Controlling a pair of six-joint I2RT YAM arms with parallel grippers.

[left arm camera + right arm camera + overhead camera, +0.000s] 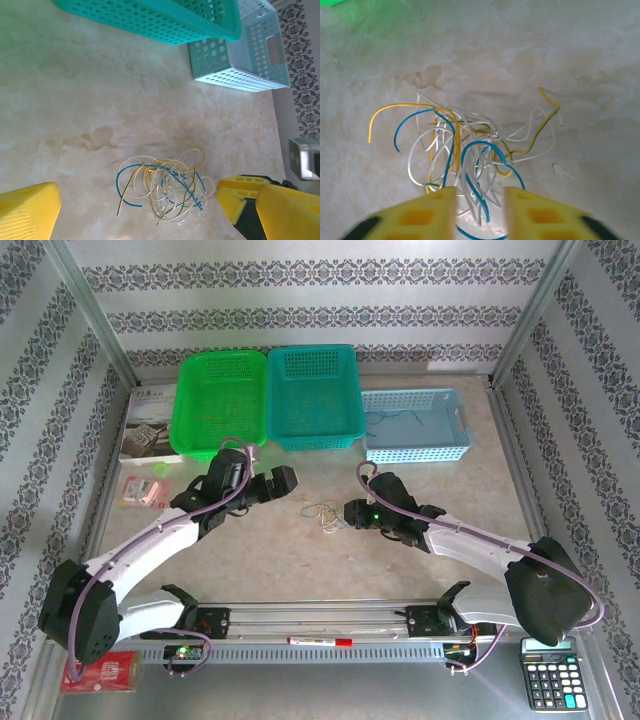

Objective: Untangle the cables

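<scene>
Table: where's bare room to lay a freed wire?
Free: the strip between the cables and the front rail; the patch between the right arm and the light blue basket. Crowded: the centre, where left gripper and right gripper flank the cables; the left edge, with booklet and pink packet.

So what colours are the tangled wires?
Blue, yellow and white; the cables show best from the right wrist.

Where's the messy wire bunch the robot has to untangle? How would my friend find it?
Find the teal basket in the middle at the back of the table. On the bare tabletop in front of it lie the cables, one small curly tangle. They are hair-thin and blue, yellow and white, unlike the thick purple cables running along the arms.
</scene>
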